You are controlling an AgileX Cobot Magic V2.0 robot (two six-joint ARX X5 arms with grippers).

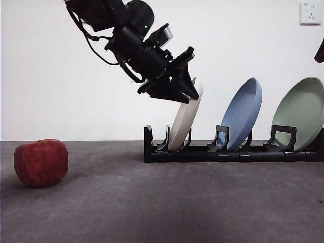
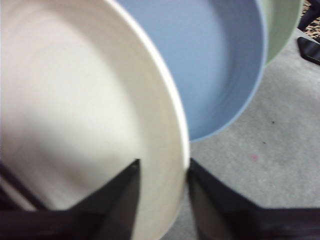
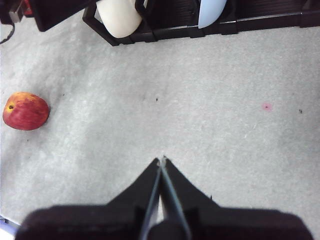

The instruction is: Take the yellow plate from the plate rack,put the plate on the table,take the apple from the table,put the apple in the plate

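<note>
Apple (image 1: 41, 162): I am seeing it sitting on the table (image 1: 162, 202), far out to the side of my working gripper and well apart from the rack.

Left gripper (image 1: 190, 93): I am reaching down from above onto the top rim of the yellow plate (image 1: 183, 124); the wrist camera is showing one jaw on each face of the rim, closing on it (image 2: 161, 167).

Yellow plate: it is leaning in the first slot of the plate rack (image 1: 228, 151), directly under my left gripper (its lower edge is sitting between the prongs).

Blue plate (image 1: 242, 115): it is standing in the next slot, just beyond the yellow plate.

Pale green plate (image 1: 301, 112): it is standing farthest from the left gripper.

Right gripper (image 3: 161, 161): I am holding it over bare table, jaws pressed together on nothing, the apple (image 3: 25, 111) off to its side.
</note>
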